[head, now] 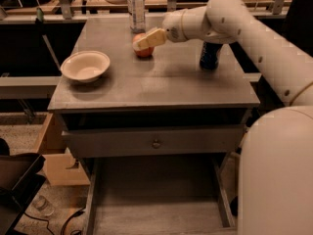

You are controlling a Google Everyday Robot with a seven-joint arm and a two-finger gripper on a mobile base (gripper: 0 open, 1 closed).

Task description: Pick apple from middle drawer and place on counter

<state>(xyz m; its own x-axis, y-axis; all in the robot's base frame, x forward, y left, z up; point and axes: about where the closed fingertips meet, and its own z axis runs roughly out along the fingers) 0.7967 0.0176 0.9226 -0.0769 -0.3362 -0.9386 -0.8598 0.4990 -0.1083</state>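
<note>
counter (161, 84) with one apple (144, 52), one bowl (85, 66), one can (209, 58); tool (140, 42) at apple, grip unclear

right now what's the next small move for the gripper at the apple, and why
Probably draw the gripper, now against the small round red apple, up and clear: the apple seems to rest on the matte grey wooden counter, not in the open grey wooden middle drawer.

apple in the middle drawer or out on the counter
Out. The apple is up on the counter, near its back edge, right at the gripper. The open middle drawer below shows only bare floor.
</note>
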